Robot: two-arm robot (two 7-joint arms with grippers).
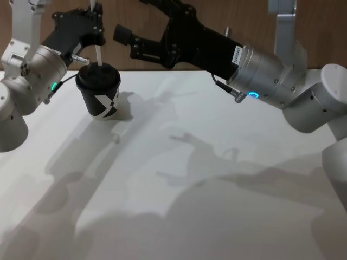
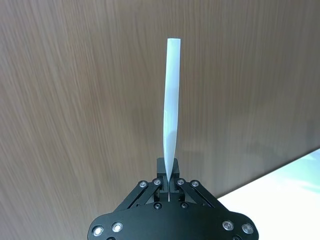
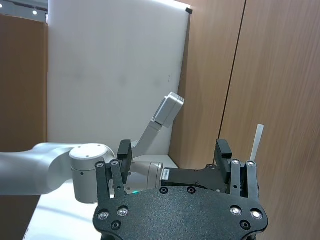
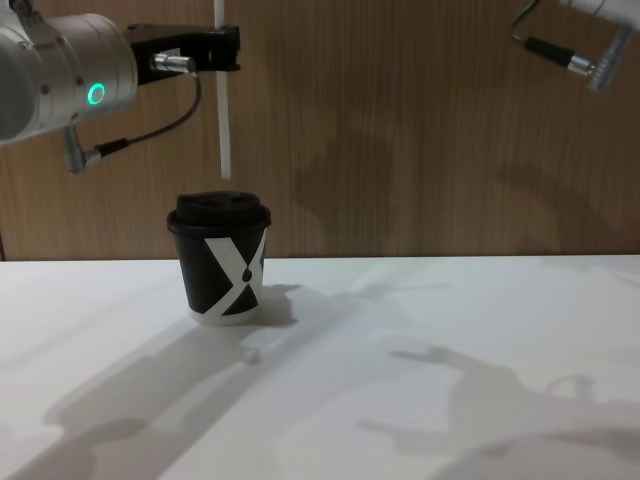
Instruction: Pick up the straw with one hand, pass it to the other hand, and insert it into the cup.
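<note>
- Now, upper left, the left gripper [image 4: 226, 46] is clamping the straw [image 4: 226, 120] upright above the cup [image 4: 222, 272]; lowering it straight is looking safest.
- The right gripper [image 1: 130, 39] is hovering top centre in the head view, fingers apart.

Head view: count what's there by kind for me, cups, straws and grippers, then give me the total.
Cups: 1, the cup, black with a lid.
Straws: 1, the straw, upright over the cup.
Grippers: 2, the left gripper shut on the straw, the right gripper open beside it.
Total: 4.
</note>
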